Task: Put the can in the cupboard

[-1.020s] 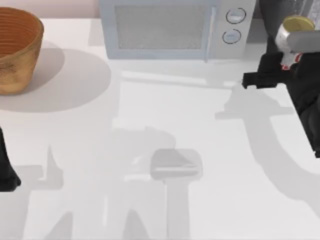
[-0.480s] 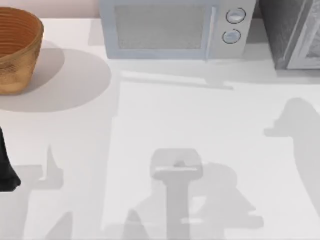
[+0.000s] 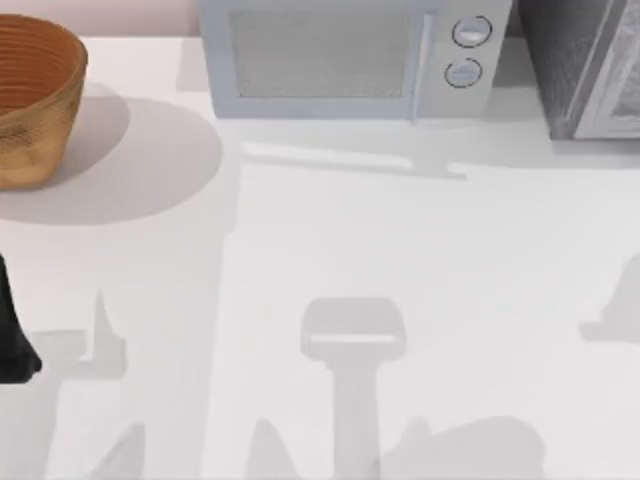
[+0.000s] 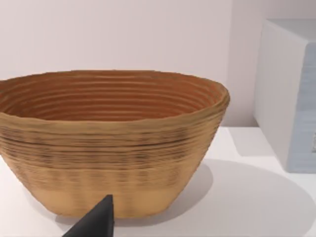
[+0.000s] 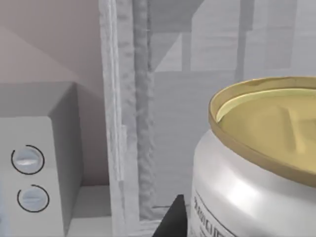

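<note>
Seen close in the right wrist view, facing the cupboard (image 5: 123, 123) beside the microwave (image 5: 29, 168): the can (image 5: 256, 163), stiff, light, smooth-walled and likely slippery, best gripped mid-body; state of both jaws impossible to tell; left arm (image 3: 12, 340) parked at desk's left edge.

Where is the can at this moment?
In the right wrist view the can sits close to the camera, in front of the cupboard, with the microwave beside the cupboard.

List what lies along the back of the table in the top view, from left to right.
Brown woven wicker basket → light grey microwave with two round knobs → dark grey speckled cupboard with pale grey framed door.
</note>
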